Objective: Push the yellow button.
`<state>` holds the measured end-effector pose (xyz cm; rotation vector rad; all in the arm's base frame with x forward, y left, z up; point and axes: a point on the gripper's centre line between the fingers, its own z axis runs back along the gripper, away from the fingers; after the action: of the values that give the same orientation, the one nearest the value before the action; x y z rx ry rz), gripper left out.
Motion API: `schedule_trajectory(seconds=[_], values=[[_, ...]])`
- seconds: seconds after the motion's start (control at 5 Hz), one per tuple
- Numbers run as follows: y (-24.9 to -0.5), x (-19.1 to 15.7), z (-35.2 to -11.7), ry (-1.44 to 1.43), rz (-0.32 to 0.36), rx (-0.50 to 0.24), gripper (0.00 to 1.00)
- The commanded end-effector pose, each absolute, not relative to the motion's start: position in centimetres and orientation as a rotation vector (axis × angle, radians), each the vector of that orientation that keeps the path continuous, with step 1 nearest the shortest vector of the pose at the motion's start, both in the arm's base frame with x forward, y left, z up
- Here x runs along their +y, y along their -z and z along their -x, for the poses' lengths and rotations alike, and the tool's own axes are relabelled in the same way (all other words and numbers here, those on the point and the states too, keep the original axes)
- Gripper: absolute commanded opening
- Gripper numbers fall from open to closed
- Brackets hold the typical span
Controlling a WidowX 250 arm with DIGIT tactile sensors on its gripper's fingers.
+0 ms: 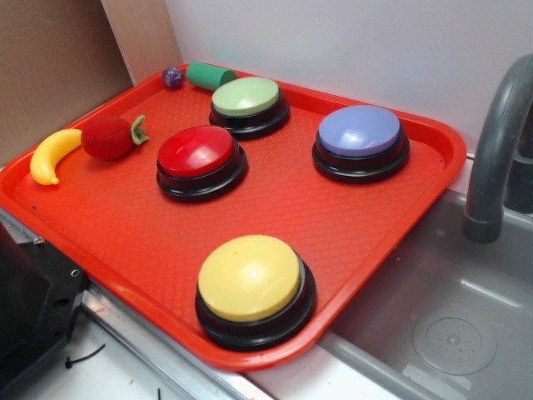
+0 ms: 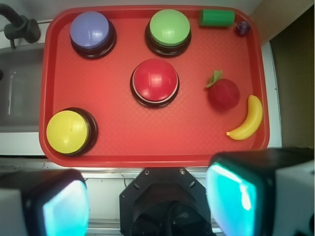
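text: none readable | labels/brands/numbers: none seen | buttons [image 2: 156, 81]: domes plain, no marks legible | tray [image 2: 197, 137]: only a textured surface, nothing printed

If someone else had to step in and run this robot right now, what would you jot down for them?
Gripper: open, holding nothing, high above the near edge of the red tray in the wrist view.
Yellow button: in the tray's corner closest to the sink, apart from the red button, blue button and green button.
Done: nothing yet; the gripper is well clear of the yellow button.
Left: move over the yellow dome, come down and press it. Don't confuse it with the toy banana.
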<state>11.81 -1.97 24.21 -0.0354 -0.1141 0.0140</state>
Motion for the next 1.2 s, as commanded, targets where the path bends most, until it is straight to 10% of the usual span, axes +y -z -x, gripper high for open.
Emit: schedule_trajectory(seconds=[0.0,0.4,1.0], values=[[-24.2,-2.0,-11.8,-0.014,0.035,-0.114,1.0],[-13.7,-12.6,-19.6,0.493,-0.109,-0.044,1.0],[-8.6,-23.5,-12.2,1.009,-0.001,-0.141,1.0]])
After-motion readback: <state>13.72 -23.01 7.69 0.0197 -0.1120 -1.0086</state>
